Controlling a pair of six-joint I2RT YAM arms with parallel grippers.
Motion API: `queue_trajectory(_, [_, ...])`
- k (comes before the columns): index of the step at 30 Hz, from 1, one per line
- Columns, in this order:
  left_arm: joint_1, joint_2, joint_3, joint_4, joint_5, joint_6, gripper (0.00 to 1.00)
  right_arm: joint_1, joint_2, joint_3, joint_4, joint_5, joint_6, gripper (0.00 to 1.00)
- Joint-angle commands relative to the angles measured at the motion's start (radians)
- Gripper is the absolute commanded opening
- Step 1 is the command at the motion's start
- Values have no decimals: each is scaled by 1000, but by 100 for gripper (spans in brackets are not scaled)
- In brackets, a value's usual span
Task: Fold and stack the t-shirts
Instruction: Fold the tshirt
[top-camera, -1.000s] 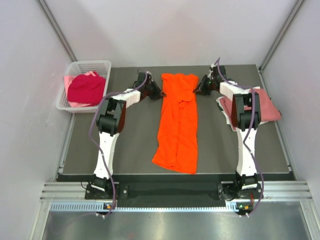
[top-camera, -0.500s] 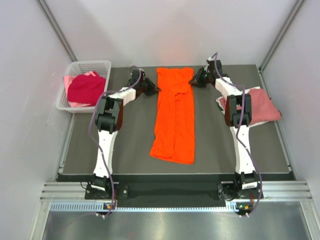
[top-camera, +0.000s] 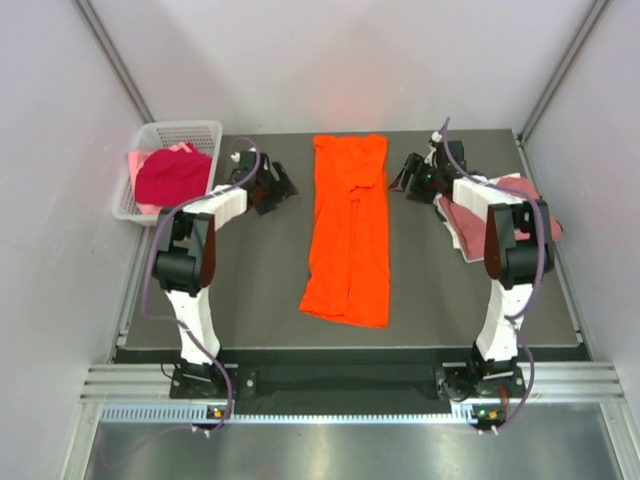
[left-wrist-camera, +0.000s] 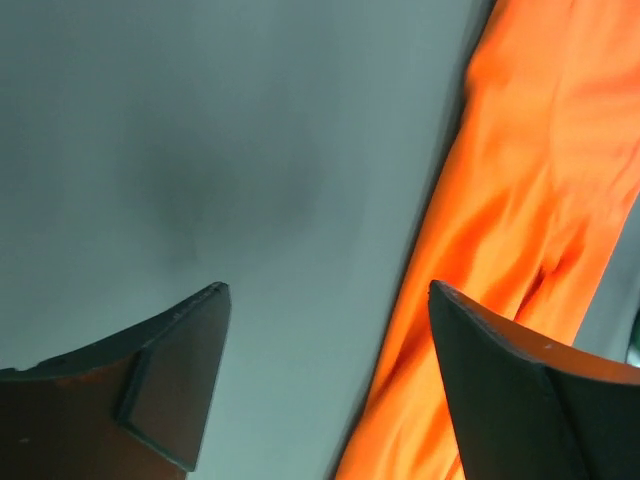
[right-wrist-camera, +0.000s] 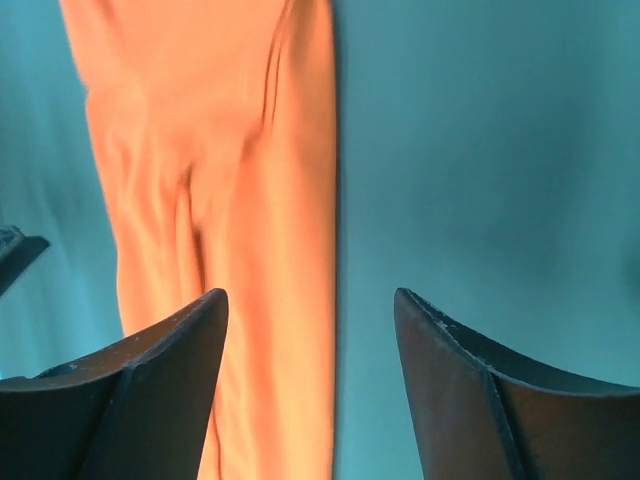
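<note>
**Orange shirt flat mid-table, both grippers open beside it**

Dark table (top-camera: 250, 290) carries everything; orange shirt (top-camera: 348, 235) lies folded into a long narrow strip down the middle, top edge near the far edge, creases running lengthwise; white basket (top-camera: 185, 125) sits at the far-left corner with a crimson shirt (top-camera: 172, 178) bunched on top of a pink one (top-camera: 140, 160); rose shirt (top-camera: 462, 220) lies folded at the right edge, partly under the right arm; left gripper (top-camera: 285, 190) is just left of the strip's upper part, jaws wide, nothing between them, clear of the cloth in the wrist view (left-wrist-camera: 327, 290); right gripper (top-camera: 400, 180) is just right of it, jaws spread, also empty (right-wrist-camera: 310, 295).
</note>
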Motion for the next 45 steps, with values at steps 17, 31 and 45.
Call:
queue_trajectory(17, [-35, -916, -851, -239, 163, 83, 77, 340, -1004, -1038, -63, 230, 241, 52])
queue_trajectory(31, [-201, -1017, -986, -186, 220, -78, 71, 656, -963, -1081, -28, 277, 448, 43])
queue_trajectory(45, [-233, -918, -1008, -32, 214, -129, 70, 653, -1027, -1113, -20, 340, 469, 54])
